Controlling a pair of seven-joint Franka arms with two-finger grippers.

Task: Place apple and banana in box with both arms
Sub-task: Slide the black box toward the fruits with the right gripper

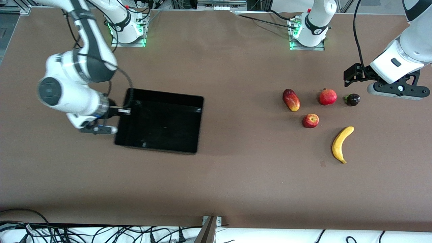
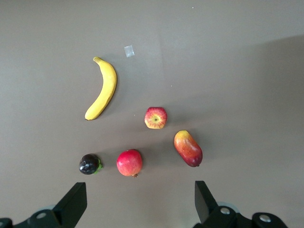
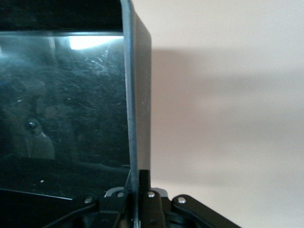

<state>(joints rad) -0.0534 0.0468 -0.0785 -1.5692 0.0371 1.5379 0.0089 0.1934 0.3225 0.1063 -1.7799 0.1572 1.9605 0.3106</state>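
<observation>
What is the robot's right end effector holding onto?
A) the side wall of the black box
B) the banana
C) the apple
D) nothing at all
A: the right wrist view shows the right end effector shut on the wall of the box, while the banana and the apple lie on the table.

Even overhead light, soft shadows; glare streaks the glossy box (image 1: 162, 121), whose near wall blurs.
</observation>
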